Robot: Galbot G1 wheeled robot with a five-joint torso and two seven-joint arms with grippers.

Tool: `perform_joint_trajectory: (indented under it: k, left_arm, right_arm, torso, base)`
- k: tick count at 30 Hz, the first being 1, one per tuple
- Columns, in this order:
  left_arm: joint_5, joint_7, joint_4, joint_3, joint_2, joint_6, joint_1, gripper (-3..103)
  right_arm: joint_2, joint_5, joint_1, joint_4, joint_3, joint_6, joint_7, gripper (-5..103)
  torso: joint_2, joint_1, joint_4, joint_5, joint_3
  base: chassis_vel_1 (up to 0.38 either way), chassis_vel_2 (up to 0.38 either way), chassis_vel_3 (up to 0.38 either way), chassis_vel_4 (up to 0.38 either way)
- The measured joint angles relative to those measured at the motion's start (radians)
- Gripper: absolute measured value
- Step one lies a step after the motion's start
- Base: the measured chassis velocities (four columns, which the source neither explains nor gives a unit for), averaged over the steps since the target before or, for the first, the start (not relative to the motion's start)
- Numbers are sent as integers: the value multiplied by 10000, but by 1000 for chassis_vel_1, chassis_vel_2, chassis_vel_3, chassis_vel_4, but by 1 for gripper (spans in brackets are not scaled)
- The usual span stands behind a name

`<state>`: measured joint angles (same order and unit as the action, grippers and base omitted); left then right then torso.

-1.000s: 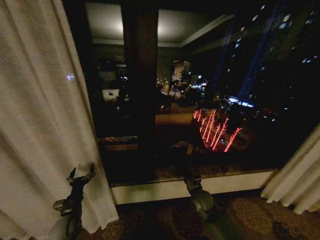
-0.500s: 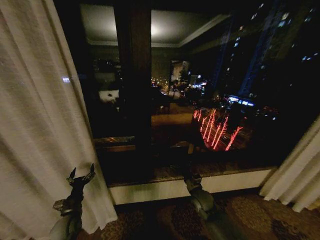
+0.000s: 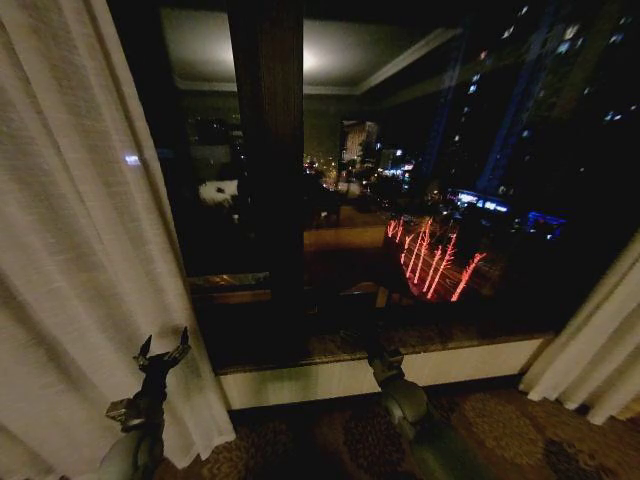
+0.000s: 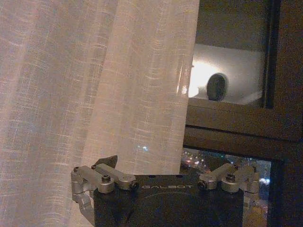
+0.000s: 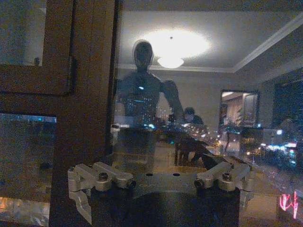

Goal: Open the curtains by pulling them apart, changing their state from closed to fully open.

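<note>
Left gripper (image 3: 163, 352) raised low at the left of the head view, fingers spread wide and holding nothing, tips up, just in front of the left curtain panel (image 3: 80, 260); contact with the fabric cannot be judged. In the left wrist view the gripper (image 4: 165, 177) shows its finger linkages splayed outward, with the sheer cream fabric (image 4: 94, 85) hanging close ahead and its free edge beside the dark window frame (image 4: 236, 127). Right gripper (image 3: 385, 358) low at centre, near the white sill (image 3: 330, 378), pointing at the glass; in the right wrist view its linkages (image 5: 158, 182) are also spread wide, nothing held, facing the window pane (image 5: 189, 94) and the wooden mullion (image 5: 90, 94). Left panel gathered at the window's left edge, right curtain panel (image 3: 595, 350) bunched at the right edge, bare dark glass between them. Patterned carpet (image 3: 500, 430) below the sill.
</note>
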<state>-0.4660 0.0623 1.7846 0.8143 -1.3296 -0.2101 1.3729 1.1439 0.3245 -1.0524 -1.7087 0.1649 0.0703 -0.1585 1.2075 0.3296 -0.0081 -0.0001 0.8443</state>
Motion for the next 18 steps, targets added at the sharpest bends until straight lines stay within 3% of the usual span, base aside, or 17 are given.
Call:
perform_joint_trajectory:
  k: [18]
  left_arm:
    - [0,0,0,0,0,0,0,100]
  right_arm:
    - [0,0,0,0,0,0,0,100]
  torso:
    - [0,-1,0,0,0]
  base:
    - [0,0,0,0]
